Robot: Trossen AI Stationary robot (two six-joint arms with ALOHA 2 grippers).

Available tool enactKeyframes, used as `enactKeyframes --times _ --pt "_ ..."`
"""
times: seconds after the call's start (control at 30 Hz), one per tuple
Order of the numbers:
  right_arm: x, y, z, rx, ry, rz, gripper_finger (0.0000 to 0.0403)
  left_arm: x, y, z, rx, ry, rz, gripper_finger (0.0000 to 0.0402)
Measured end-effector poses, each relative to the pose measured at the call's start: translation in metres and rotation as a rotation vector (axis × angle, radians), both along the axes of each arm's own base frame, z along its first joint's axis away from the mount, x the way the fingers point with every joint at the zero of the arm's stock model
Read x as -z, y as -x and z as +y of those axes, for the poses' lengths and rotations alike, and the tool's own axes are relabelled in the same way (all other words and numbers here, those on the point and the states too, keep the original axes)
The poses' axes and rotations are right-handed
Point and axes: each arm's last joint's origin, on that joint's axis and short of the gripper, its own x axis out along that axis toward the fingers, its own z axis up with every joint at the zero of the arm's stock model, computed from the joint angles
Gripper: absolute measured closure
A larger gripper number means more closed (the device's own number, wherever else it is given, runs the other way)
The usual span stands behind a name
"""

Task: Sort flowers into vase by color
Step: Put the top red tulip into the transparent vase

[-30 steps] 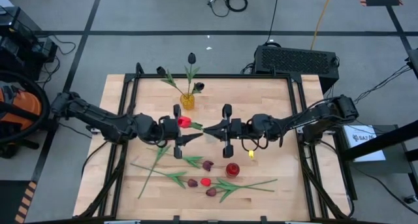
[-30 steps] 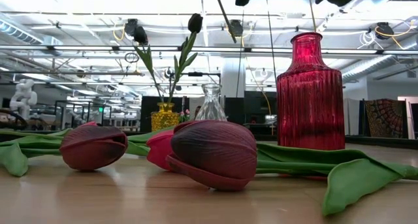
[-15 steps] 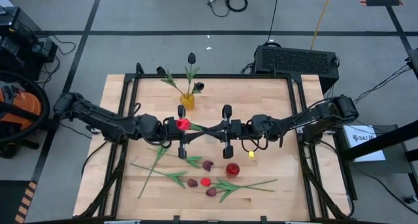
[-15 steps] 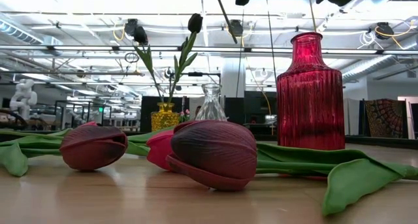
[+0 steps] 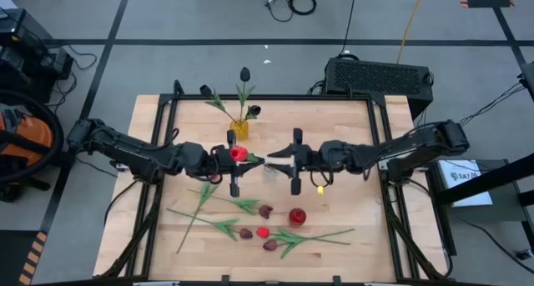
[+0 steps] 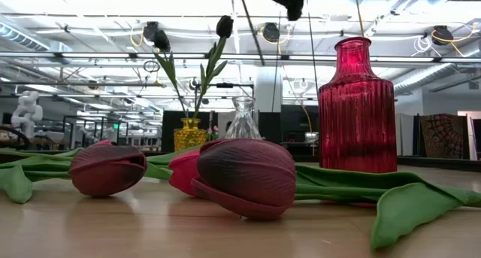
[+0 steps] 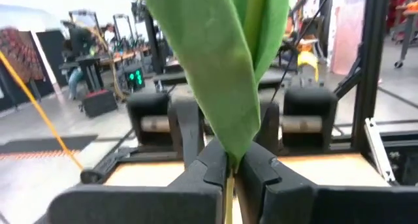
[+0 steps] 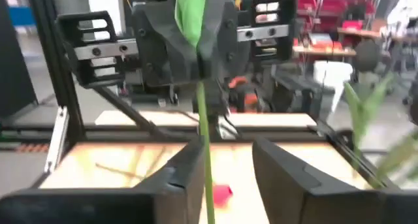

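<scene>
Loose tulips lie on the near table. Mid-table, the left gripper clamps a red tulip by its stem; the right gripper straddles that stem, unclosed. An early release risks dropping it.

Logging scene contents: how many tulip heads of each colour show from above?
Near-black tulips, in yellow vase: 3
Bright red tulips: 3, one held by left gripper, right gripper open at its stem; two on table
Maroon tulips, on table: 3
Total: 9
</scene>
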Motion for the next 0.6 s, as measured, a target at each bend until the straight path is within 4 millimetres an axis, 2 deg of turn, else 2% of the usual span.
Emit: enactKeyframes --times 0.23,0.4,0.6 --pt "-0.018 0.034 -0.004 -0.005 0.031 0.125 0.0249 0.004 -0.001 0.007 -0.026 0.02 0.041 0.0383" --pt "-0.029 0.052 -0.007 -0.005 0.034 0.141 0.0249 0.007 -0.002 0.011 -0.04 0.025 0.066 0.0382" --pt "-0.032 0.065 -0.008 -0.006 0.044 0.185 0.0255 0.011 -0.002 0.011 -0.046 0.037 0.104 0.0382"
